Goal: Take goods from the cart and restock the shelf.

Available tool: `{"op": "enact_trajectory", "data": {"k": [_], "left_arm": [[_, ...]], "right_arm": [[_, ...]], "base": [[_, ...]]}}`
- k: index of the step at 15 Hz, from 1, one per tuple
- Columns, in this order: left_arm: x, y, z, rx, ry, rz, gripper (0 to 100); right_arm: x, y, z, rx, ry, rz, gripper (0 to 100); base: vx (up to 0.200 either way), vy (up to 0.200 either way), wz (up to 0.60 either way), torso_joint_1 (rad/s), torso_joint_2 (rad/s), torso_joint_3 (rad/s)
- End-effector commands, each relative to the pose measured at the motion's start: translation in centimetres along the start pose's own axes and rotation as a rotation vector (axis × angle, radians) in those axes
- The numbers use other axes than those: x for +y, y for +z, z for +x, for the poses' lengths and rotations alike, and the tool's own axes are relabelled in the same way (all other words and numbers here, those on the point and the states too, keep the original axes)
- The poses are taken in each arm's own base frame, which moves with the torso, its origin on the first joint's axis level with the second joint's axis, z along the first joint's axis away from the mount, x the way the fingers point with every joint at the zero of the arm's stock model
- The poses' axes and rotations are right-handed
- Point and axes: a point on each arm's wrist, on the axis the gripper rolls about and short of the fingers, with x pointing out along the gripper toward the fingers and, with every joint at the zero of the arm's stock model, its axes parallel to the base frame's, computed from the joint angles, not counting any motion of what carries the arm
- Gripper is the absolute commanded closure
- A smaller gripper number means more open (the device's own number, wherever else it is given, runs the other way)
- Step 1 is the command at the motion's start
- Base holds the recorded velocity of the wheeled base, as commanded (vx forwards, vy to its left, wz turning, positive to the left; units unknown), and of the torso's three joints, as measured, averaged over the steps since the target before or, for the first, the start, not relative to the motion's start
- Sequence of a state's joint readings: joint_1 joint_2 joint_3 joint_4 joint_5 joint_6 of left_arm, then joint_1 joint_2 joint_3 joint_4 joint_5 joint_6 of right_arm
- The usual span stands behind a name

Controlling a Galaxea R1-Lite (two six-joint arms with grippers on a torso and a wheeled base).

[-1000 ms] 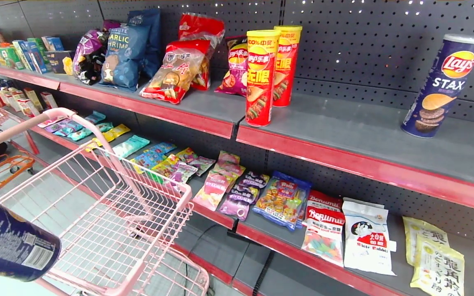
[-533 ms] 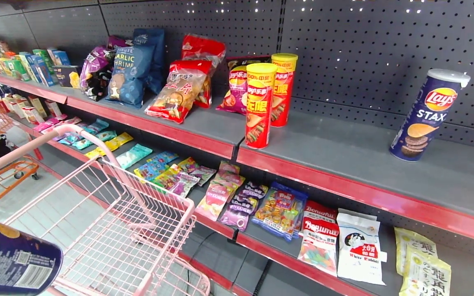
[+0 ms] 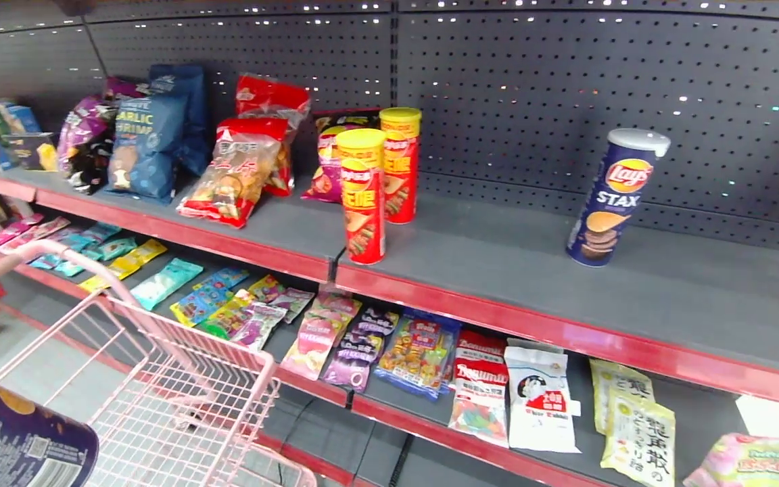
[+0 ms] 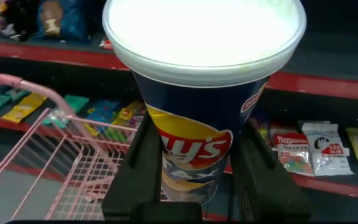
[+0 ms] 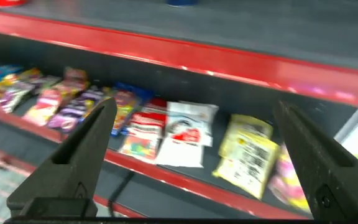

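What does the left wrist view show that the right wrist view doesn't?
Left wrist, not right wrist: the blue chip can clamped between the left gripper fingers, and the pink cart. Right wrist, not left wrist: the right gripper, fingers open with nothing between them. Both: the lower shelf with its red edge, and the white candy bag and yellow bag lying on it.
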State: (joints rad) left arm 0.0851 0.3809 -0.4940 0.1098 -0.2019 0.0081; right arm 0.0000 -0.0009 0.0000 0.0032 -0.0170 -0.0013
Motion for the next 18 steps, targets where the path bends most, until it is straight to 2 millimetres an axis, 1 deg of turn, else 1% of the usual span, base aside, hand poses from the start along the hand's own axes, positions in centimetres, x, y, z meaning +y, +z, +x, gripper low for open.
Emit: {"op": "enact_trajectory", "data": {"k": [1, 4, 5, 9, 15, 18], "left_arm": [[0.0, 0.1, 0.2, 0.008, 0.003, 0.006, 100], [0.0, 0.1, 0.0, 0.0, 0.003, 0.013, 100], [0.0, 0.1, 0.0, -0.001, 0.003, 0.04, 100], [0.0, 0.2, -0.1, -0.009, 0.002, 0.063, 100], [-0.1, 0.0, -0.4, -0.019, 0.001, 0.066, 100], [-0.3, -0.2, -1.2, -0.047, -0.012, 0.074, 100]], "right_arm": [[0.0, 0.0, 0.0, 0.001, 0.0, 0.0, 0], [0.0, 0.0, 0.0, -0.001, 0.0, 0.0, 0], [0.0, 0.0, 0.0, 0.001, 0.0, 0.0, 0], [0.0, 0.0, 0.0, -0.001, 0.0, 0.0, 0], [0.0, 0.0, 0.0, 0.001, 0.002, -0.002, 0], [0.0, 0.0, 0.0, -0.001, 0.003, -0.005, 0]], "base": [[0.0, 0.0, -0.6, 0.017, 0.0, 0.002], [0.0, 0.0, -0.6, 0.004, 0.0, 0.002], [0.0, 0.0, -0.6, 0.012, 0.01, -0.002], [0.0, 0.0, 0.0, 0.0, 0.0, 0.0], [0.2, 0.0, 0.0, 0.003, 0.0, 0.002], [0.0, 0.0, 0.0, 0.0, 0.0, 0.0]]}}
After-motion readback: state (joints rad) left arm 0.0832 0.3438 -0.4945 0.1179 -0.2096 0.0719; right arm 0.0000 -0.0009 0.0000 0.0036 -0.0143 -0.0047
